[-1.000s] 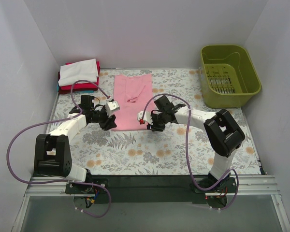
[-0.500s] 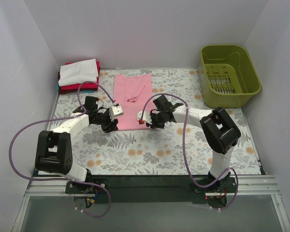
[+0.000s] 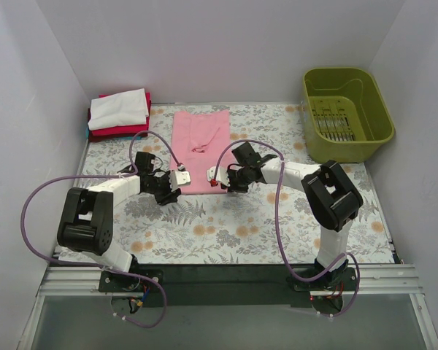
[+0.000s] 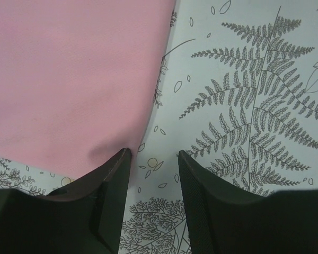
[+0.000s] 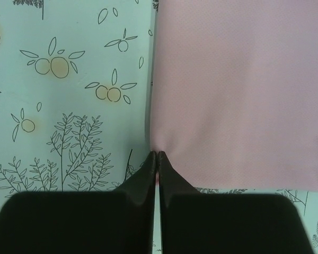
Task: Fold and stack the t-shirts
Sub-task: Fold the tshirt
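The light pink t-shirt [image 3: 198,146] lies folded into a long strip on the floral table cloth. My left gripper [image 3: 172,192] is open at its near left corner; in the left wrist view [image 4: 153,159] one finger rests on the pink cloth [image 4: 69,79] and the other on the table cloth. My right gripper [image 3: 223,184] is at the near right corner. In the right wrist view [image 5: 157,155] its jaws are shut on the edge of the pink shirt [image 5: 238,90]. A stack of folded shirts sits at the back left, white [image 3: 118,109] on top, with red [image 3: 120,131] and a sliver of teal under it.
A green plastic basket [image 3: 347,138] stands at the back right. White walls close in the left, back and right sides. The floral table cloth [image 3: 241,226] covers the table between the arms and the near edge.
My left gripper has moved down onto the pink shirt's near left corner. My right gripper has shifted slightly along the near right corner and stays low.
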Robot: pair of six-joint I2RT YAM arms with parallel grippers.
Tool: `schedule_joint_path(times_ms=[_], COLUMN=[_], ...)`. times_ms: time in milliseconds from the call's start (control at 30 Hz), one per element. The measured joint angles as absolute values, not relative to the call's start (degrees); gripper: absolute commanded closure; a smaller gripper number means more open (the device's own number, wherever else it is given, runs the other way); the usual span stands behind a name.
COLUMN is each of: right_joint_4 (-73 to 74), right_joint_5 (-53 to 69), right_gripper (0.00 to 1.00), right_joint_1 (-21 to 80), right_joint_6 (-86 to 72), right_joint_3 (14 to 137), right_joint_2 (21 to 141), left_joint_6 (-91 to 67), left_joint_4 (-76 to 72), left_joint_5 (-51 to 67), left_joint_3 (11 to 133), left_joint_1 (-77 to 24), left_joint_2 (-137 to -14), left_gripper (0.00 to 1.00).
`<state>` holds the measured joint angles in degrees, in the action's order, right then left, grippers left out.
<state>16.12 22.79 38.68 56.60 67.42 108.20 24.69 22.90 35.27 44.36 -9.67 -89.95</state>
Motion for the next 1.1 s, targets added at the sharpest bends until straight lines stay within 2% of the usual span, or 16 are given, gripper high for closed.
schedule_joint_path(times_ms=[200,667,967,1000,1100], right_joint_4=[16.2,19.2,19.9,19.9,20.1], right_joint_5=[23.2,24.4,24.4,24.4,24.5], right_gripper=[0.99,0.99,0.99,0.99,0.99], right_joint_1=[38.5,37.5,37.5,37.4,37.3], right_joint_6=[57.2,57.2,57.2,57.3,57.3], right_joint_3=[67.4,69.3,69.8,69.8,69.8], right_joint_2=[108.2,109.0,109.3,109.3,109.3], left_joint_6=[25.5,26.7,29.4,29.9,31.0], left_joint_4=[20.7,26.5,27.3,27.4,27.6], left_joint_5=[34.9,37.0,37.0,36.9,36.9], left_joint_3=[44.5,48.7,49.6,49.6,49.8], left_joint_1=[-10.0,-10.0,-9.9,-9.9,-9.9], left_joint_2=[-90.7,-87.7,-94.3,-94.3,-94.5], left_gripper=[0.67,0.66,0.67,0.68,0.82])
